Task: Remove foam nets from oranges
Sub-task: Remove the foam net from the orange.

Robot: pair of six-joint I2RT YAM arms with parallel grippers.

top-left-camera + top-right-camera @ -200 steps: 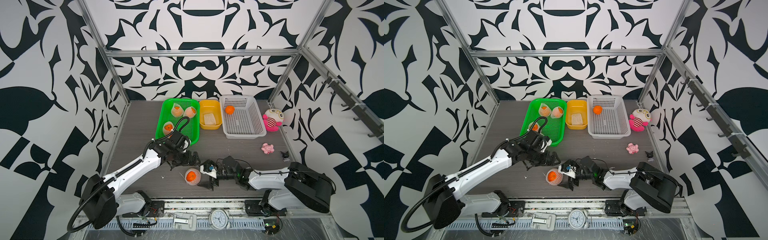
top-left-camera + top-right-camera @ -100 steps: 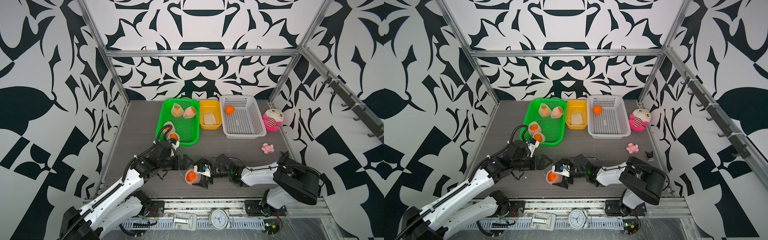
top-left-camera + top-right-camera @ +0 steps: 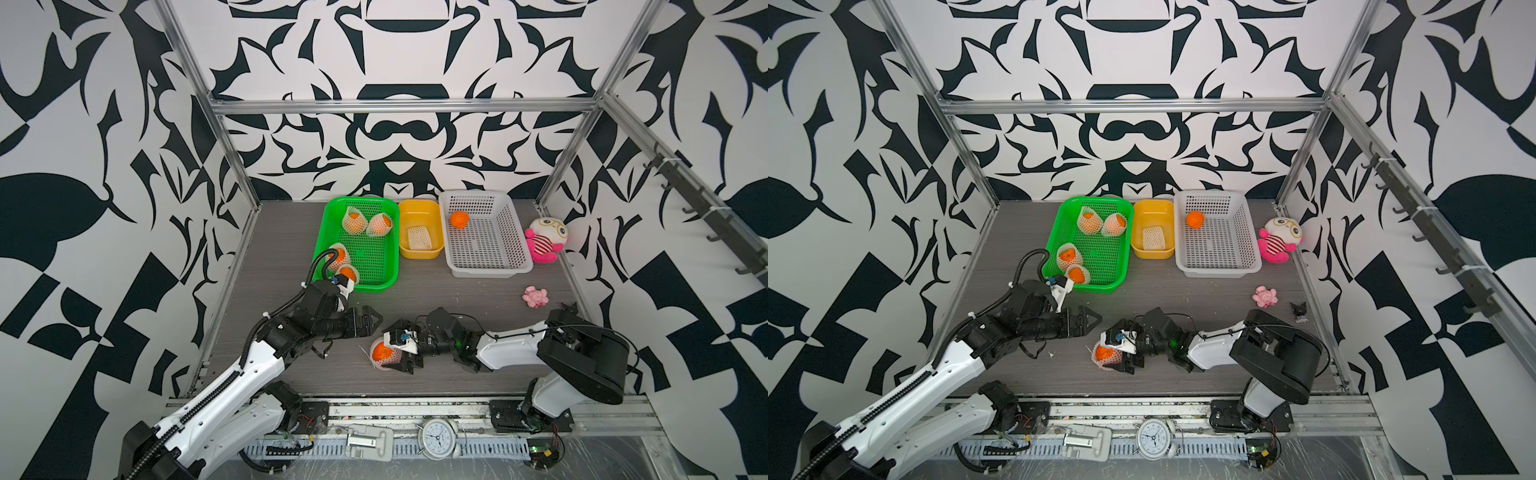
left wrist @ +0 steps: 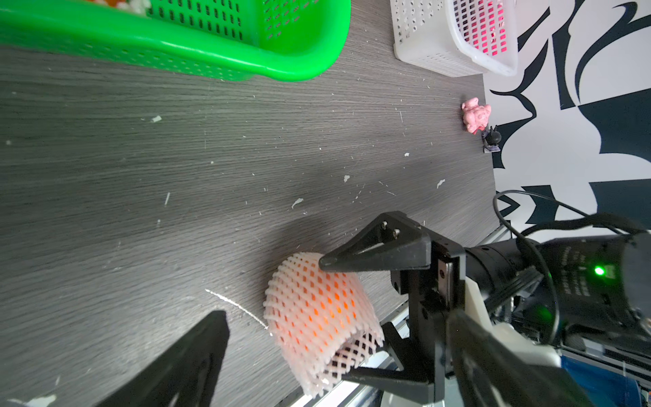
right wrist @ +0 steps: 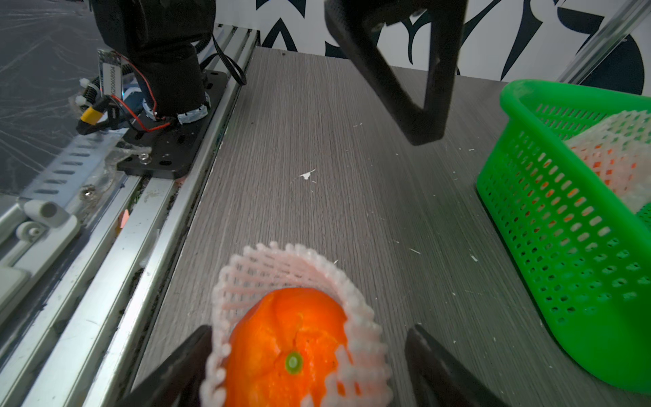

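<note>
Step in hand: strip the sleeve off the fruit at the bench front.

Top views: netted orange (image 3: 384, 353) lies on the bench (image 3: 457, 299) near the front edge, well apart from the green basket (image 3: 374, 288), which holds four more netted ones. My right end effector (image 3: 397, 348) straddles it, fingers apart, nothing clamped. My left end effector (image 3: 372, 323) hangs just beside it, spread wide, empty. One bare orange (image 3: 459, 219) sits in the white basket (image 3: 490, 272), and one flat net (image 3: 419, 237) in the yellow tub (image 3: 419, 254).

Left wrist: foam net (image 4: 317, 317) faces me side-on, with fruit showing through the mesh. Some empty mesh hangs at the right arm's side.

Right wrist: the stem end (image 5: 292, 363) is bare and the net rim (image 5: 281, 257) flares round it. One finger touches the mesh, the other shows a gap.

My call:
- Right clamps close to the bare end, so little foam gets pinned, and only firmly enough to stop it rolling.
- Left pinches mesh only and pulls straight along the sleeve.
- Risks: the foam tears, or the fruit squirts out.
</note>
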